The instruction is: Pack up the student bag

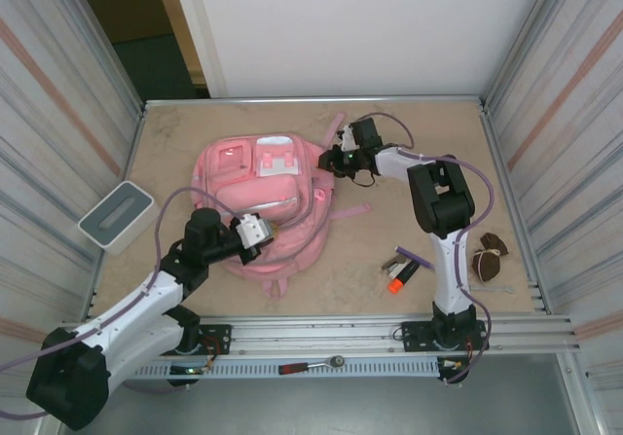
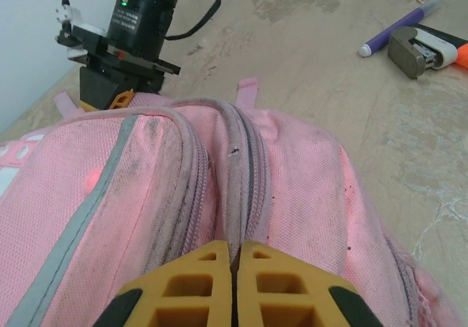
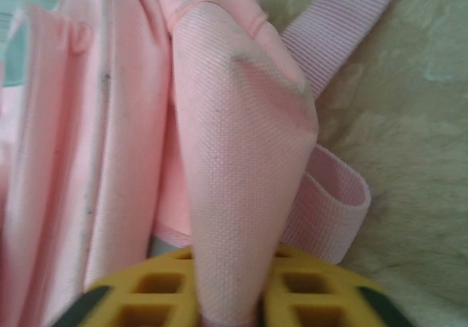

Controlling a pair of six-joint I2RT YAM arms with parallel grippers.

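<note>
The large pink fabric student bag (image 1: 263,201) lies flat on its back mid-table, front pockets up, stretched between the two grippers. The right gripper (image 1: 329,161) is clamped on a fold of the bag's pink cloth at its far right corner, a webbing strap looped just beside its fingers. Probably it is anchoring or lifting that corner so that the opening can be worked. The left gripper (image 2: 234,257) is pressed closed over the bag's front, well in from the near edge. The grey zip seam runs straight out from its yellow fingertips, which suggests it is after the zip pull, though I cannot tell whether anything is pinched.

The mottled beige tabletop (image 1: 419,143) is walled by ribbed metal panels (image 1: 58,114) at both sides and a white board behind. Well off to the left gripper's left sits a small grey-white box (image 1: 117,214). Back toward the right arm's base lie a brown pouch (image 1: 489,252), a stapler with an orange marker (image 1: 401,279) and a purple pen (image 1: 417,256), likely waiting to be packed.
</note>
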